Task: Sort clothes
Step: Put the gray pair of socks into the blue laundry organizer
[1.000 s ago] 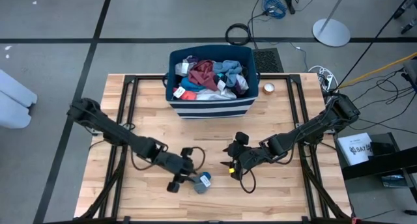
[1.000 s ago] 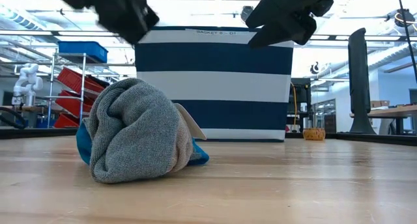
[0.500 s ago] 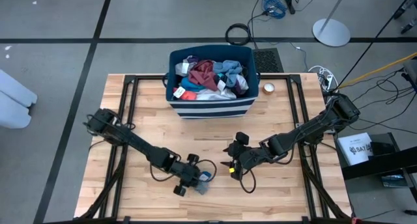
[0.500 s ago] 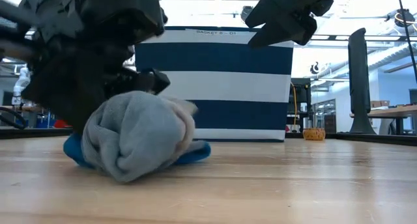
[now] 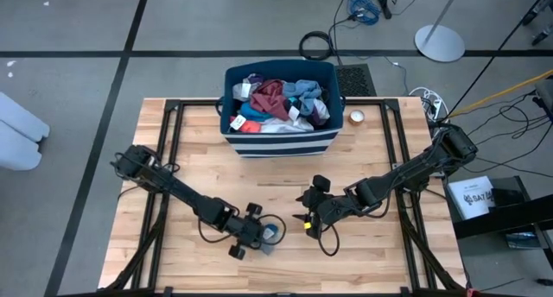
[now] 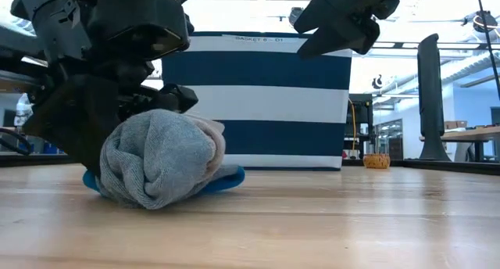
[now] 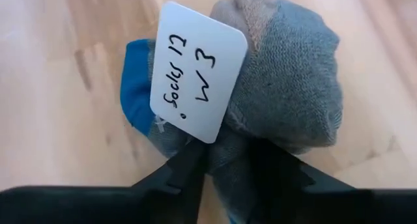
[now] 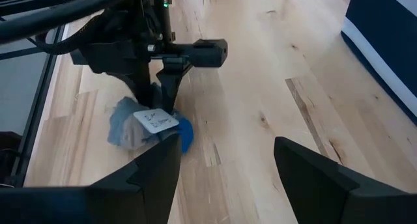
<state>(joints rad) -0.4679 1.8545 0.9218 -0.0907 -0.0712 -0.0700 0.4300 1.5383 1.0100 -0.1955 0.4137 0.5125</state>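
Observation:
A rolled grey sock bundle (image 7: 287,74) with a blue end (image 7: 137,87) and a white handwritten tag (image 7: 199,71) lies on the wooden table near its front edge (image 5: 270,235) (image 6: 160,163). My left gripper (image 5: 257,234) is down on the bundle, shut on it. My right gripper (image 8: 225,152) hovers open to the right of the bundle, above the table (image 5: 304,219), with nothing between its fingers. More clothes (image 5: 276,103) fill the navy striped bin (image 5: 278,143) at the table's far edge. My left gripper pinches the grey folds just under the tag (image 7: 228,155) between its two fingers (image 7: 186,168), on the side of the bundle facing the arm. The fingers slant down from the table's left. The bundle rests on the table, squashed low under the gripper.
The striped bin (image 6: 258,97) stands behind the bundle. A small round orange thing (image 5: 356,117) lies right of the bin. Black frame rails (image 5: 164,159) run along the table's sides. Bare wood lies between the bin and the grippers.
My left gripper has come down from above the table onto the sock bundle, tipping more steeply and moving a little toward the right edge. The bundle, which stood taller before, is now squashed lower and nudged slightly under the gripper.

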